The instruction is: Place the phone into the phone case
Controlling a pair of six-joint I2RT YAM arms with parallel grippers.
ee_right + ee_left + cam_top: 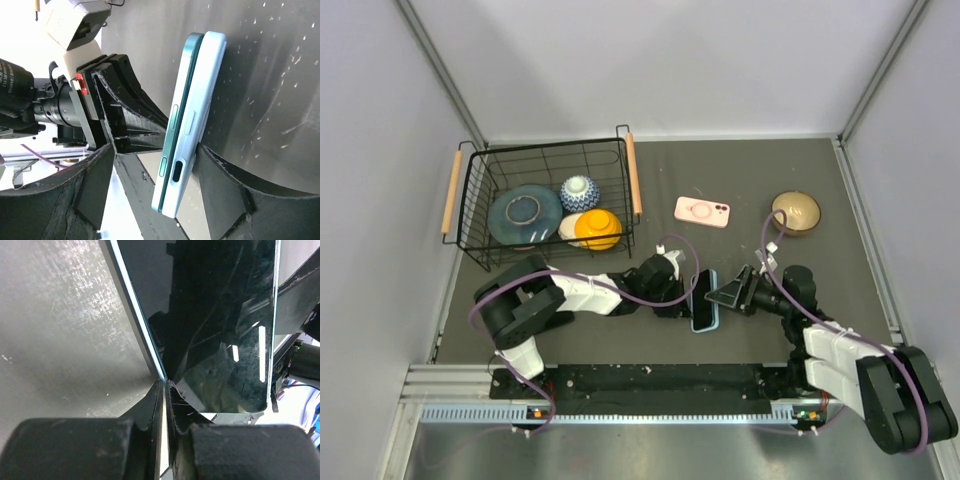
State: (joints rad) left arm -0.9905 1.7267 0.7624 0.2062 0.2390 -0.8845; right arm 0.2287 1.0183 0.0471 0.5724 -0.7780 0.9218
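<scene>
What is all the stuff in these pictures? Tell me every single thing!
phone: one, teal edge and black screen, between the two grippers
light blue case: one, pressed against the phone
pink phone case: one, flat on the table behind the grippers, white ring showing
gold bowl: one, right of the pink phone case
wire basket: one, black with wooden handles, back left
plate: one, blue-grey, in the basket
small pot: one, blue and white, in the basket
yellow bowl: one, in the basket
table: one, dark grey
left gripper: one, black, fingers close together at the phone's edge
right gripper: one, black, open around phone and case
</scene>
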